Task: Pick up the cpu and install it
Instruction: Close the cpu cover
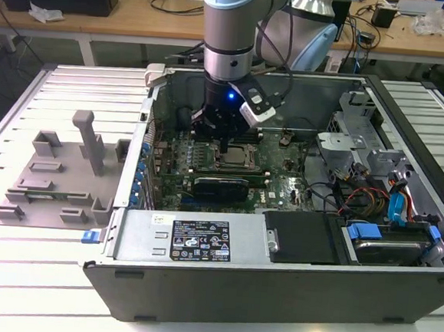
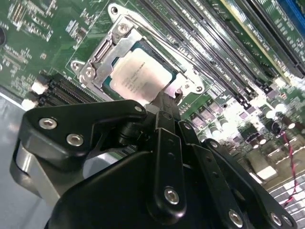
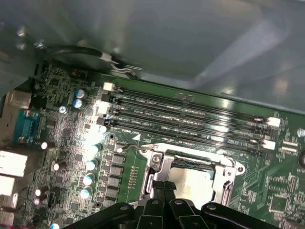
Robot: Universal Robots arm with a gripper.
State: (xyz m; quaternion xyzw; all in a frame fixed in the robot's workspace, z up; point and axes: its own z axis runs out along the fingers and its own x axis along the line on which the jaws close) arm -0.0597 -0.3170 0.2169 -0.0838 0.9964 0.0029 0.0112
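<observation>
The cpu (image 2: 140, 76) lies flat in the metal-framed socket (image 2: 101, 61) on the green motherboard, silvery top up. My gripper (image 2: 166, 98) stands right at one edge of the chip, its thin black fingers pressed together with nothing between them. In the first wrist view the cpu (image 3: 190, 177) sits inside the socket frame (image 3: 157, 161), and the gripper (image 3: 162, 186) tip is at the frame's side. In the exterior view the arm reaches down into the open computer case, with the gripper (image 1: 225, 145) just over the cpu (image 1: 236, 156).
Memory slots (image 3: 190, 114) run beside the socket. The case walls (image 1: 200, 245) ring the board, with a drive cage (image 1: 362, 139), cables and a black box (image 1: 305, 238) on the exterior view's right. A grey plastic tray (image 1: 52, 176) with moulded blocks lies outside on the exterior view's left.
</observation>
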